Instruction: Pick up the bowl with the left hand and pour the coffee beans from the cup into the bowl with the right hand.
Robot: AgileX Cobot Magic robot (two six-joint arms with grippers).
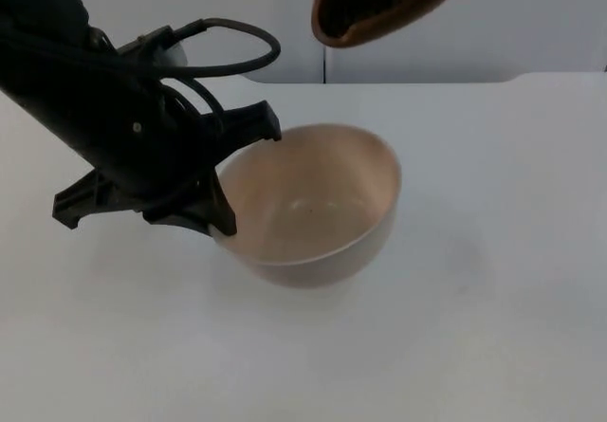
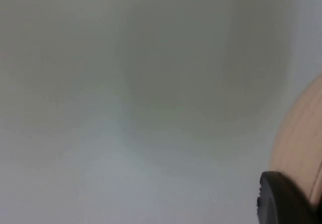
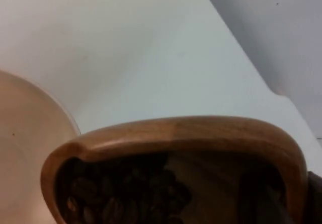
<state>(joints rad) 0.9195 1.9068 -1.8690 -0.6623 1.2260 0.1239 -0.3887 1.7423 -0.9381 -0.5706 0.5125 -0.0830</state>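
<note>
The beige bowl (image 1: 318, 209) is gripped at its rim by the closed fingers of the left gripper (image 1: 237, 180) and tilted above the middle of the white desk (image 1: 493, 299). The wooden cup (image 1: 379, 5), with coffee beans (image 3: 126, 196) inside, is held aloft near the desk's far edge; the right gripper's fingers cannot be told.
</note>
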